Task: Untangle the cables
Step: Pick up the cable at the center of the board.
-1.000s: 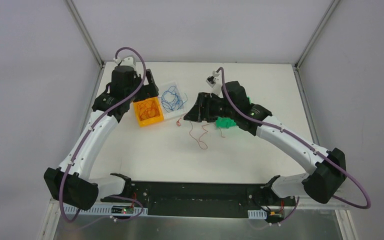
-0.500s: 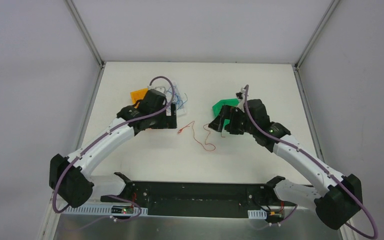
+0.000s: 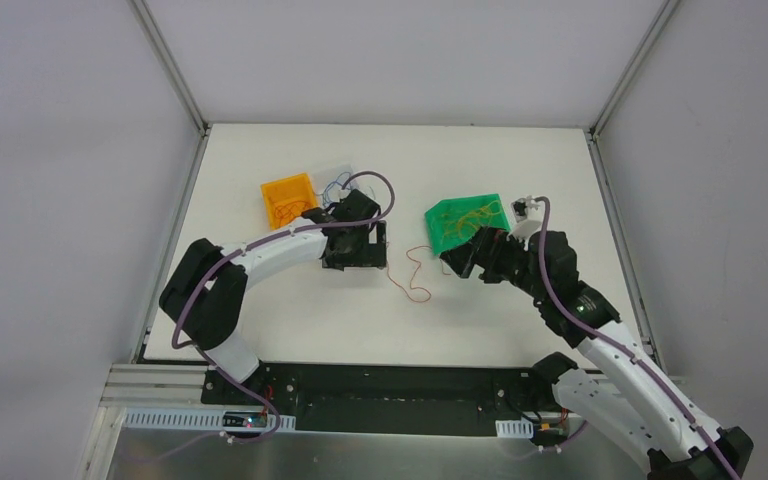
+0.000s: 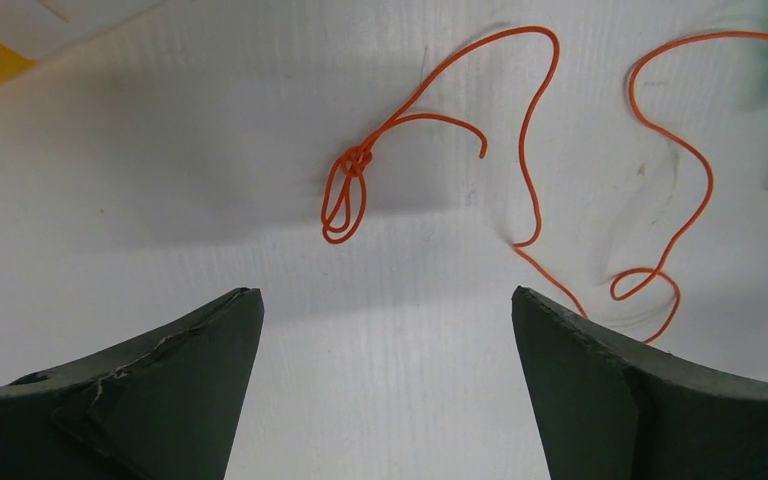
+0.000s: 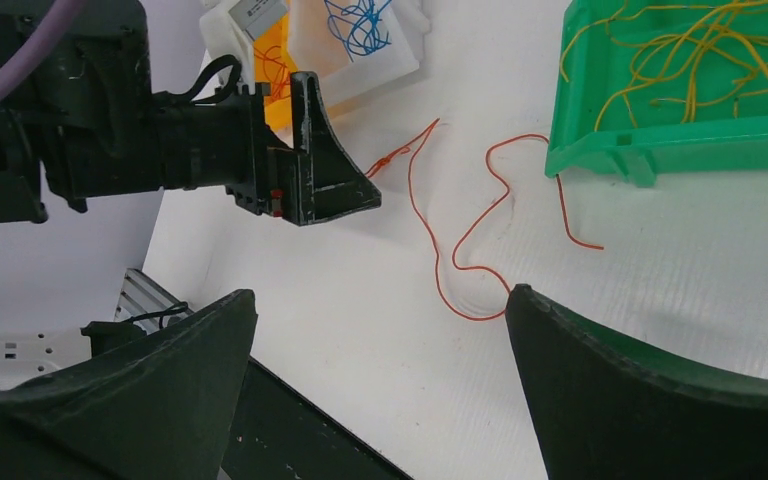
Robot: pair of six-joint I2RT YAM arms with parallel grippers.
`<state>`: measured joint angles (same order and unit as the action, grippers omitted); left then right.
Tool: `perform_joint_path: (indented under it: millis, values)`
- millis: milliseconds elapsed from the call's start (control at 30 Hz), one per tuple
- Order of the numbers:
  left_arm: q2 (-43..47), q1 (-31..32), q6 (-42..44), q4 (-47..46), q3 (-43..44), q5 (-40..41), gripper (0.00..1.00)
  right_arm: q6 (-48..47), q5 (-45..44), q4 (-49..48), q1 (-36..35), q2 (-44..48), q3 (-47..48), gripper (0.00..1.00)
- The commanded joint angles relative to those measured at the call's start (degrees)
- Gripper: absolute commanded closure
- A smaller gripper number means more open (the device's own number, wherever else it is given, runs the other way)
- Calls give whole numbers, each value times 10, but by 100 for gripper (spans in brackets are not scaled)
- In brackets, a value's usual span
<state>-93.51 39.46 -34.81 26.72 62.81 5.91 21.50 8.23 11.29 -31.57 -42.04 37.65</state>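
Two pincers, both spread wide and holding nothing, hang over the white table (image 3: 290, 320). Your left pincer (image 3: 375, 245) has only bare tabletop between its fingers, and your right pincer (image 3: 457, 258) is just as wide and just as empty.

Just beyond your right pincer sits the green bin (image 3: 436, 216), with a tangle of yellow wires (image 5: 680, 60) lying inside it. Beyond your left pincer and off to its left is the orange bin (image 3: 272, 190), holding orange wires (image 3: 295, 210). Next to that bin is a clear tray (image 5: 400, 55) with blue wires (image 5: 360, 22) in it.

Between the two pincers, a single red-orange cable (image 3: 412, 278) lies loose on the table in winding curves, touching neither pincer. Its knotted loop (image 4: 352, 170) rests just ahead of your left pincer, roughly in line with the gap between the fingers. The other end lies just beside the green bin's near wall, ahead of your right pincer.
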Motion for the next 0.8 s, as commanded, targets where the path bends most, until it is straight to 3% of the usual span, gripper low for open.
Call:
perform_joint_path:
  millis: [0,333,567,767]
  values:
    - [-7,-27,-34,-85,-23,-64,1,4,-2,-17,3,39,-14,1]
    - [-37,-66,-66,-189,-71,-160,1,6,15,-17,4,50,-17,1]
    - [-80,-60,-77,-233,-53,-238,1,9,27,-26,5,41,-13,1]
    - [-104,-31,-83,-227,-24,-220,1,10,28,-27,4,43,-11,1]
